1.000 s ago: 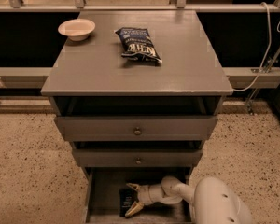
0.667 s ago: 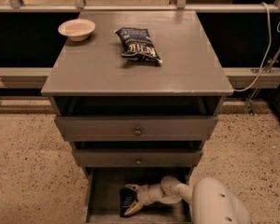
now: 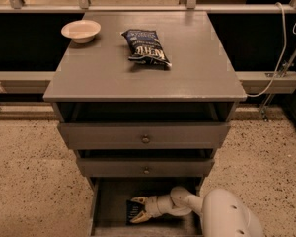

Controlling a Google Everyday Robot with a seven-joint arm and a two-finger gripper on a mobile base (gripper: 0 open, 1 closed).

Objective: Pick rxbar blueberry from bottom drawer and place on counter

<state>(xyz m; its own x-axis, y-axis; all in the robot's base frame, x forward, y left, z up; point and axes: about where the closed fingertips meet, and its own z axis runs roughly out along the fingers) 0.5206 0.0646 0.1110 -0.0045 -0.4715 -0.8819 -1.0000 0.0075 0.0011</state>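
Slippage is the risk: the gripper (image 3: pixel 138 210) sits low in the bottom drawer (image 3: pixel 111 201), jaws spread wide astride the rxbar blueberry (image 3: pixel 132 212), apparently not yet pinching it. A shallow close could skid the flat wrapper toward 9 o'clock. On the counter (image 3: pixel 197 58), a chip bag (image 3: pixel 145 47) lies mid-top, with a bare bowl (image 3: pixel 81 30) at 10 o'clock.

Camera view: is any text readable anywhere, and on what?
On the chip bag lying on the counter: pale lettering, too blurred to read.
On the rxbar blueberry in the bottom drawer, right at the gripper: lettering too small to read.
Nothing else shows text.
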